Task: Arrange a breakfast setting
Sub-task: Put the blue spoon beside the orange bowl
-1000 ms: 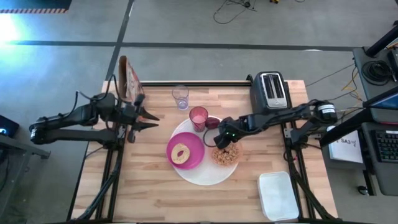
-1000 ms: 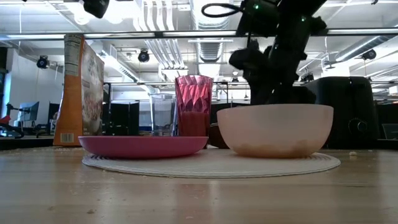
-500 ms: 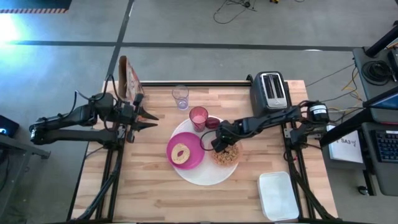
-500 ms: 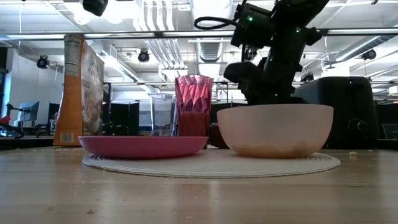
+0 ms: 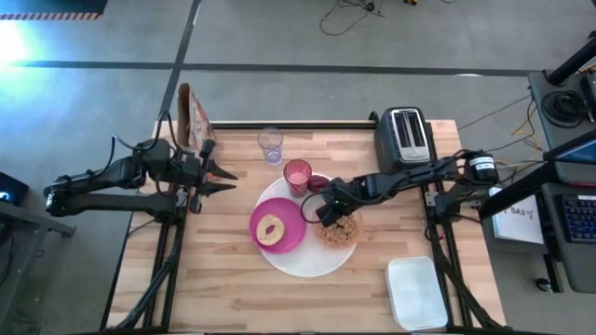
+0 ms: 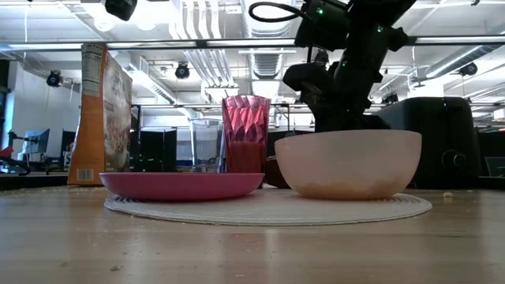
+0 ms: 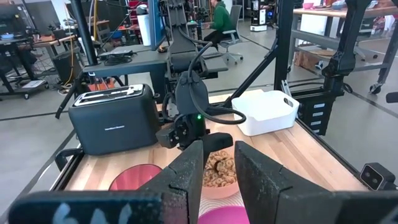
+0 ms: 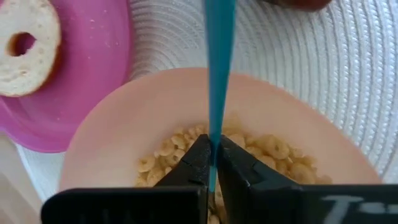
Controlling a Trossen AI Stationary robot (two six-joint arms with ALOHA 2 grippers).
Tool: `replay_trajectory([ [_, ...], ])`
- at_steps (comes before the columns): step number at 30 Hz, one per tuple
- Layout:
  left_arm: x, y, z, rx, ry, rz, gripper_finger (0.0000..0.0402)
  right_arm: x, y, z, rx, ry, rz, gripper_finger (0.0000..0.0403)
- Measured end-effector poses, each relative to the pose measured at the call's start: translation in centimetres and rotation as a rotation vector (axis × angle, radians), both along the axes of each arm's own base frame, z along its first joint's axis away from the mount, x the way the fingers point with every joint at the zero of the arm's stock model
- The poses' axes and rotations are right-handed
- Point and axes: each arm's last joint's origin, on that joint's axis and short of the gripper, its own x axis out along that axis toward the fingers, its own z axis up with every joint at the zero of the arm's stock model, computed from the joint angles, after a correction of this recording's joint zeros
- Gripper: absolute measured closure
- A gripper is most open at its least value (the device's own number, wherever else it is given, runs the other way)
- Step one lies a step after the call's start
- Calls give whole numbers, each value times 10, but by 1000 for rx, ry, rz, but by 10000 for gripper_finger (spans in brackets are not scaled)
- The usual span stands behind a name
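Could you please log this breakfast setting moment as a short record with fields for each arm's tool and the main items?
right tool: shut on the teal spoon, over the pale pink bowl
left tool: waiting at the table's left side, apart from the setting
bowl contents: cereal
bagel: on the magenta plate
white plate: under the magenta plate and bowl
pink tumbler: upright on the back edge of the white plate

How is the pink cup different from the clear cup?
The pink tumbler is deep pink and lets only some light through; the clear glass lets the room show through. In the low view the pink tumbler stands taller than the clear glass. The pink tumbler sits at the edge of the big round white plate; the clear glass stands apart on the bare table. Both stand upright.
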Motion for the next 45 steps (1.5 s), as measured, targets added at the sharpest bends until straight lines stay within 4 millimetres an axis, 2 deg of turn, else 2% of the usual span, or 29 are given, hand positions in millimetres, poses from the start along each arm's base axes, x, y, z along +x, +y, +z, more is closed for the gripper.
replay_trajectory([
  [7, 0, 0, 0, 0, 0, 0, 326, -2, 0, 9, -14, -31, 35, 395],
  [15, 0, 0, 0, 0, 0, 0, 326, -8, -2, 26, -120, -88, 87, 395],
  [25, 0, 0, 0, -4, 1, 7, 326, -18, -2, 51, -263, -158, 260, 395],
  [30, 0, 0, 0, -14, 2, 9, 326, -30, -3, 74, -314, -223, 281, 395],
  [36, 0, 0, 0, -30, 3, 11, 326, -49, -6, 104, -381, -301, 152, 395],
  [45, 0, 0, 0, -27, 4, 10, 326, -89, -4, 127, -227, -217, 115, 394],
])
